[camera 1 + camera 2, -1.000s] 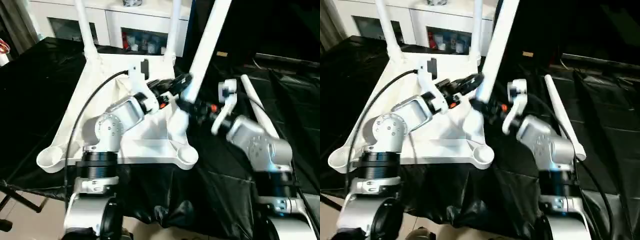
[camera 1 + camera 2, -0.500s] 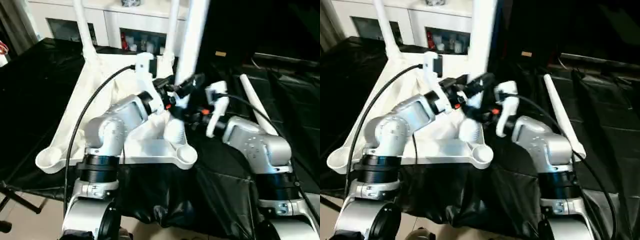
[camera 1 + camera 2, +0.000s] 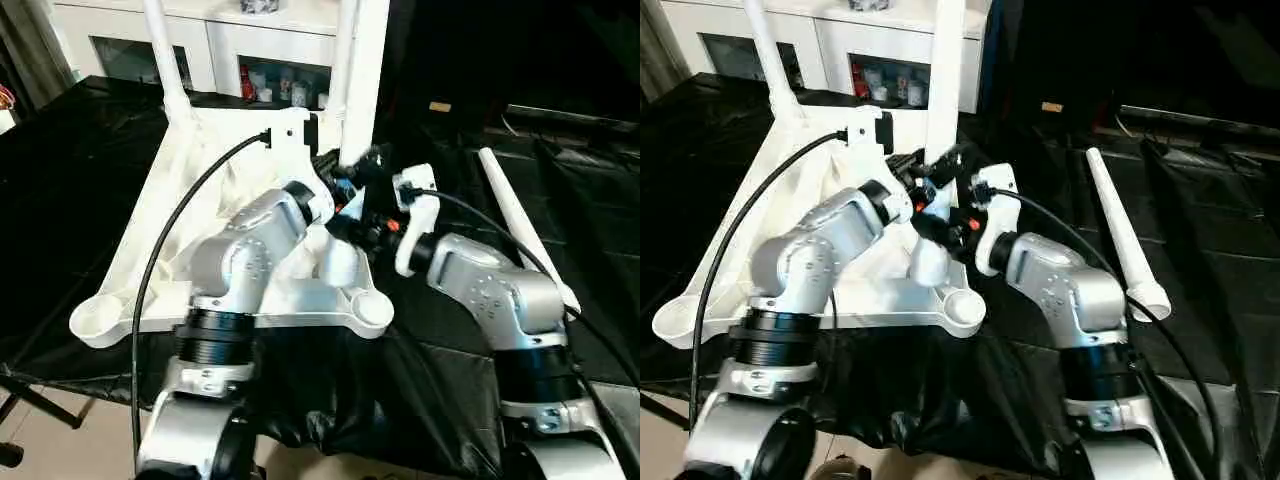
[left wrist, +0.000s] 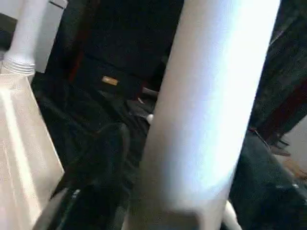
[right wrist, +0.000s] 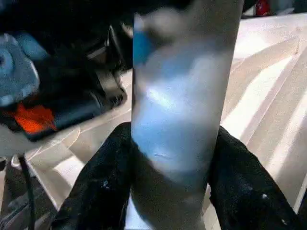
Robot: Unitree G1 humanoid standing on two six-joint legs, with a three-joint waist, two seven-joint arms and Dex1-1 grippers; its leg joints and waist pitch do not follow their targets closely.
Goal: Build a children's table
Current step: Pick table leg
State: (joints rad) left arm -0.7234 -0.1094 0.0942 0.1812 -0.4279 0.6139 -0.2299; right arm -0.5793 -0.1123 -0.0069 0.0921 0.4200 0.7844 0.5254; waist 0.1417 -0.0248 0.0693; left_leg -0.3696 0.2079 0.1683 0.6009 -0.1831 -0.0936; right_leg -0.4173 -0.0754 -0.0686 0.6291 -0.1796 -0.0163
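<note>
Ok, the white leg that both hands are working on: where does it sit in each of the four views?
Left eye view: white leg rises upright, centre top.
Right eye view: same leg, left of centre, top.
Left wrist view: broad white column through the middle.
Right wrist view: the leg stands between two black fingers.
Shared landmark: the white tabletop, upside down on black cloth.

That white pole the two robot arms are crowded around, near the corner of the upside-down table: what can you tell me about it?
The leg is a smooth, white, plastic-looking tube that widens toward its lower end. It stands nearly upright over the upturned table top, lower end down by the near right corner socket; whether it is seated there is hidden. The right end effector clamps it low down, a black finger on each side. The left end effector sits against it slightly higher. Its top runs out of the picture.
</note>
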